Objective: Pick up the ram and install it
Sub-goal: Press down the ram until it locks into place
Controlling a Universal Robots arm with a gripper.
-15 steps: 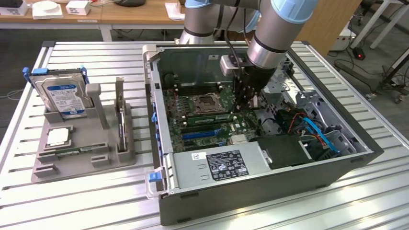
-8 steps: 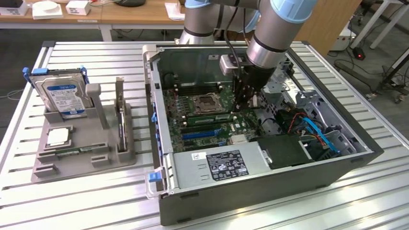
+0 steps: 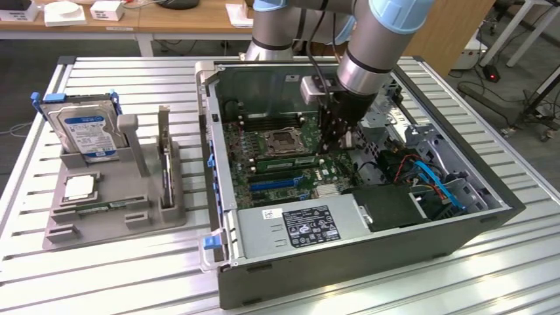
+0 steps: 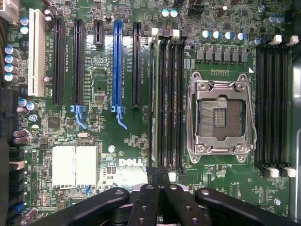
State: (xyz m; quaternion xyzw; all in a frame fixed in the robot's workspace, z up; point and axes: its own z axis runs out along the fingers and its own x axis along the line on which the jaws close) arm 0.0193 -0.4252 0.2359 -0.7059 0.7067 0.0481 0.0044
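The ram [image 4: 152, 103] is a thin green stick seen edge-on, standing along the outermost of the black memory slots [image 4: 171, 103] beside the empty CPU socket [image 4: 220, 117]. My gripper [image 4: 158, 180] is shut on the ram's near end, with its black fingers [image 4: 143, 202] pressed together. In the exterior view my gripper [image 3: 337, 146] reaches down into the open computer case, and the ram [image 3: 284, 163] shows as a green strip just below the socket [image 3: 284, 139]. Whether the stick is fully seated in the slot cannot be told.
A grey holder [image 3: 114, 216] on the exterior view's left carries a silver hard drive [image 3: 88, 131], a small square processor [image 3: 79, 188] and a second upright ram stick [image 3: 164, 161]. Inside the case are a power supply [image 3: 298, 226], blue cables [image 3: 433, 180] and a second slot bank [image 4: 273, 103].
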